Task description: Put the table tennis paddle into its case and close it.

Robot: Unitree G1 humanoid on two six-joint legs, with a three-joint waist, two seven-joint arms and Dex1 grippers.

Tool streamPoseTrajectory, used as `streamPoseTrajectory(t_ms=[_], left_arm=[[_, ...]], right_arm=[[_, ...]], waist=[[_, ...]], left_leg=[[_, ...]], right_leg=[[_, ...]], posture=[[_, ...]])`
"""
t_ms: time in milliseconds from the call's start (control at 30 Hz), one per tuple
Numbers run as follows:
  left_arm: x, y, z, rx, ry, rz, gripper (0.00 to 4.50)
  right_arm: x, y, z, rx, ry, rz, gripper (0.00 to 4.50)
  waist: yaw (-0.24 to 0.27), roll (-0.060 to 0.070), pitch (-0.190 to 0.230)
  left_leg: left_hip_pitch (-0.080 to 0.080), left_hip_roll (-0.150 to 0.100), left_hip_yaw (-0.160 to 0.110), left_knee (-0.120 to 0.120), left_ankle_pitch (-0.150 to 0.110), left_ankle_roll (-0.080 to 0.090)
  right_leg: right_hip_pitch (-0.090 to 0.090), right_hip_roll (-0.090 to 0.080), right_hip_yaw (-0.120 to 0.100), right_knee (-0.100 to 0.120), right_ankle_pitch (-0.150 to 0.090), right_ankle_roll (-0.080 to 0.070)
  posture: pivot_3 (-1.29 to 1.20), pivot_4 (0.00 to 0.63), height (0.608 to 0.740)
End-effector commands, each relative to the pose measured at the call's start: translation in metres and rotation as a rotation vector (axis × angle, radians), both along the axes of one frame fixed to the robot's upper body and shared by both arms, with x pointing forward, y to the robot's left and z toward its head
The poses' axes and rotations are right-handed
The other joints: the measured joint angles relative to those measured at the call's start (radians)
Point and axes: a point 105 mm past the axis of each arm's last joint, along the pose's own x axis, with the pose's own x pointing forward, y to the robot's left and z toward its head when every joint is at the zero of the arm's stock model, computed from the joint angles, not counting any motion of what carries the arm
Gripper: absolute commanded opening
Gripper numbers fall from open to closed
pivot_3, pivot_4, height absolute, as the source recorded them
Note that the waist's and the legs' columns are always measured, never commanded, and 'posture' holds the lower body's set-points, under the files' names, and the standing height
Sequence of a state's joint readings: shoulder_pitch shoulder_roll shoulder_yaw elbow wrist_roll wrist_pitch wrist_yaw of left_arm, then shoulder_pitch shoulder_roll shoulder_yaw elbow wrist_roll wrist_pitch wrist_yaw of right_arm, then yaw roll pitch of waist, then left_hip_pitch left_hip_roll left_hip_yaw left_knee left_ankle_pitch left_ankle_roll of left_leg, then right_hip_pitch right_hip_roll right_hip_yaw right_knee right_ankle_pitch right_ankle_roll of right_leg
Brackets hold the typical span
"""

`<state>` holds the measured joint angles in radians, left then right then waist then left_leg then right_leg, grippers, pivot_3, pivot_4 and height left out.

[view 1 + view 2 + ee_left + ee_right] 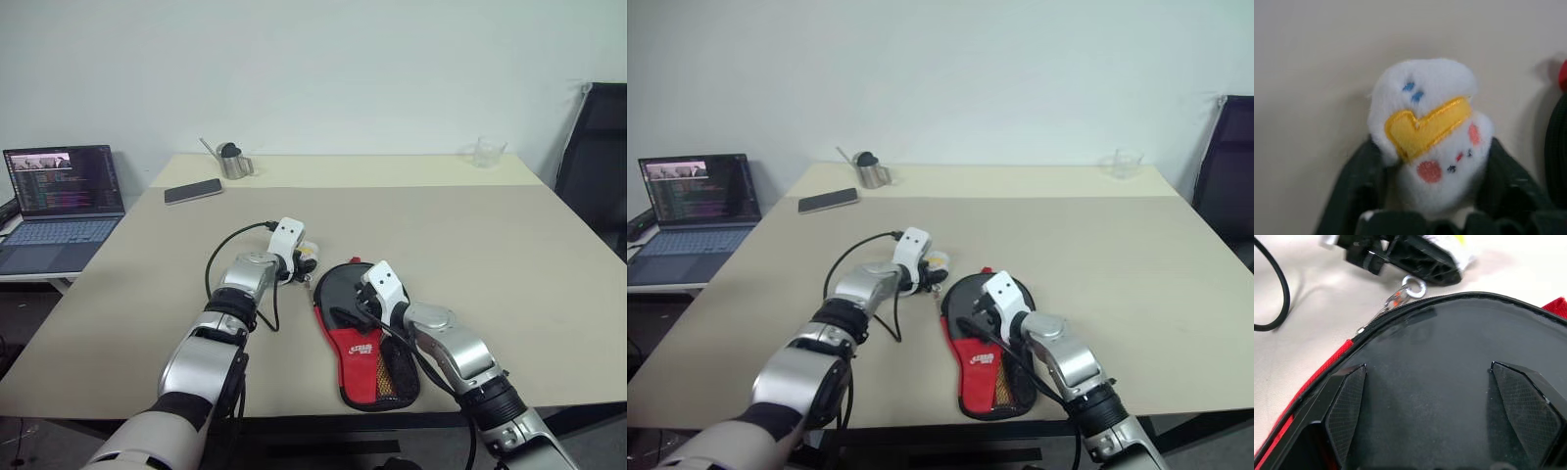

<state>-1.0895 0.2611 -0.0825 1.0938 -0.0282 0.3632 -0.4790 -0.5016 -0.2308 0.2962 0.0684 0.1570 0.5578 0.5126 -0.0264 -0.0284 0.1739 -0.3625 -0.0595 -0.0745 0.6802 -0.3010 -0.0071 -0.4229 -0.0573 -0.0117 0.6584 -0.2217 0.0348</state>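
The case (pixel 364 354) lies flat near the table's front edge, its red logo panel and mesh pocket toward me and its round black end away from me. My right gripper (pixel 1427 367) hovers open over that round end, and its fingers (pixel 1347 399) stand wide apart above a smooth black face. I cannot tell whether this face is the table tennis paddle's rubber or the cover. A ring and short chain (pixel 1409 288) run from the zip rim to a small white-yellow plush ball (pixel 1430 132). My left gripper (pixel 306 257) is closing on that ball, just left of the case.
On the beige table (pixel 490 245) a black phone (pixel 193 191) and a metal cup (pixel 235 164) stand at the far left, with a clear cup (pixel 488 152) at the far right. A laptop (pixel 64 196) sits on a side desk to the left, and a black chair (pixel 598 166) to the right.
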Motion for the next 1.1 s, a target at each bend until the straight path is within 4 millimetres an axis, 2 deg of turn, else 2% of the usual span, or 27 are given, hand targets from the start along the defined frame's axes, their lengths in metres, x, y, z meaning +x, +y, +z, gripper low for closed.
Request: streamPoseTrajectory(t_ms=[33,133,167,433,500,533,633,733,933,1100], left_arm=[[0.015,0.005,0.033,0.059,-0.132,0.022,1.02],[0.02,0.004,0.042,0.129,-0.183,0.023,0.28],[0.021,0.001,0.045,0.14,-0.197,0.021,0.25],[0.025,-0.025,0.062,0.282,-0.313,-0.038,0.24],[0.026,-0.034,0.068,0.174,-0.306,-0.016,0.24],[0.026,-0.037,0.07,0.174,-0.32,-0.008,0.24],[0.029,-0.044,0.079,0.266,-0.406,0.0,0.24],[0.028,-0.063,0.092,0.376,-0.523,-0.052,0.24],[0.018,-0.1,0.087,0.613,-0.651,-0.236,0.24],[0.011,-0.123,0.084,0.692,-0.72,-0.308,0.24]], right_arm=[[-0.006,-0.001,-0.005,-0.017,0.023,0.011,4.5],[-0.008,-0.002,-0.006,-0.027,0.029,0.015,4.5],[-0.009,-0.003,-0.006,-0.029,0.032,0.016,4.5],[-0.014,-0.003,-0.004,-0.03,0.036,0.013,4.5],[-0.017,-0.001,-0.003,-0.023,0.041,0.013,4.5],[-0.019,0.0,-0.004,-0.017,0.049,0.013,4.5],[-0.027,0.001,-0.007,-0.018,0.075,0.023,4.5],[-0.039,0.002,-0.009,-0.009,0.108,0.029,4.5],[-0.052,0.0,-0.009,-0.013,0.125,0.017,4.5],[-0.06,0.001,-0.01,-0.003,0.139,0.004,4.5]], waist=[[-0.001,0.0,0.0],[-0.001,0.0,0.0],[-0.001,0.0,0.0],[-0.002,0.0,0.0],[-0.002,0.0,0.0],[-0.002,0.0,0.0],[-0.002,-0.001,0.0],[-0.001,-0.001,0.0],[0.002,-0.001,0.0],[0.002,-0.001,0.001]], left_leg=[[0.0,0.0,0.0,0.0,0.0,0.0],[-0.001,0.0,0.0,0.0,0.001,-0.002],[-0.001,0.0,0.0,0.0,0.001,-0.002],[-0.001,0.0,0.0,0.0,0.0,0.0],[-0.001,0.0,0.001,0.0,0.0,0.0],[-0.001,0.0,0.001,0.0,0.0,0.0],[-0.001,0.0,0.0,0.0,0.0,0.0],[-0.001,0.0,0.0,0.0,0.0,0.0],[-0.001,0.0,0.0,-0.001,0.0,0.0],[-0.001,0.0,0.0,-0.001,0.0,0.0]], right_leg=[[0.0,0.0,0.0,0.0,0.0,0.0],[-0.001,0.0,0.0,0.0,0.0,0.0],[-0.001,0.0,0.0,0.0,0.0,0.0],[-0.001,0.0,-0.001,0.0,0.0,0.0],[-0.001,0.0,-0.001,0.0,0.0,0.0],[-0.001,0.0,-0.001,0.0,0.0,0.0],[-0.001,0.0,-0.001,-0.001,0.0,0.0],[-0.001,0.0,-0.001,-0.001,0.0,0.0],[-0.001,0.0,-0.001,-0.001,0.0,0.001],[-0.001,0.001,-0.002,-0.001,-0.001,0.001]], posture=[[0.0,0.15,0.74],[0.0,0.15,0.74],[0.0,0.15,0.74],[0.0,0.15,0.74],[0.0,0.15,0.74],[0.0,0.15,0.74],[0.0,0.15,0.74],[0.0,0.15,0.74],[0.0,0.15,0.74],[0.0,0.15,0.74]])
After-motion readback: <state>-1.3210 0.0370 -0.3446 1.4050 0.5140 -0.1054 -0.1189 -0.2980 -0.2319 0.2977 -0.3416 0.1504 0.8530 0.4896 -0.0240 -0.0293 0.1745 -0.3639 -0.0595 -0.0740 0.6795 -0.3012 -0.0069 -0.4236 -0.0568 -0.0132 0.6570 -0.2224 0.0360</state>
